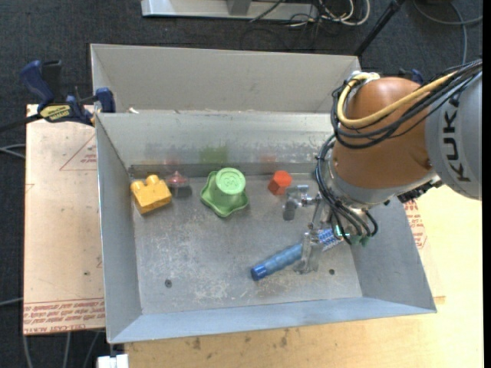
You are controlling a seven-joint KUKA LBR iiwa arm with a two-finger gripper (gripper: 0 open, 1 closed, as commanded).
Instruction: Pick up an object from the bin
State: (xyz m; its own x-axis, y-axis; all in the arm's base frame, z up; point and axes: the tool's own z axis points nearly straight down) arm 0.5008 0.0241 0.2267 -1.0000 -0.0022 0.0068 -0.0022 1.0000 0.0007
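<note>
Orange-capped gripper point(311, 253), state unclear, hangs beside a blue cylinder point(276, 262) on the scuffed grey floor of the bin point(192, 282).

The blue plastic cylinder point(275, 263) has its right end hidden behind the gripper point(310, 256). A small pinkish object point(178, 181) at the back is unidentifiable.

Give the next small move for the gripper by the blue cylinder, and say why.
Probably a small shift toward the view's left: the gripper sits at the right end of the blue cylinder, off its middle, so a grasp there may slip.
</note>
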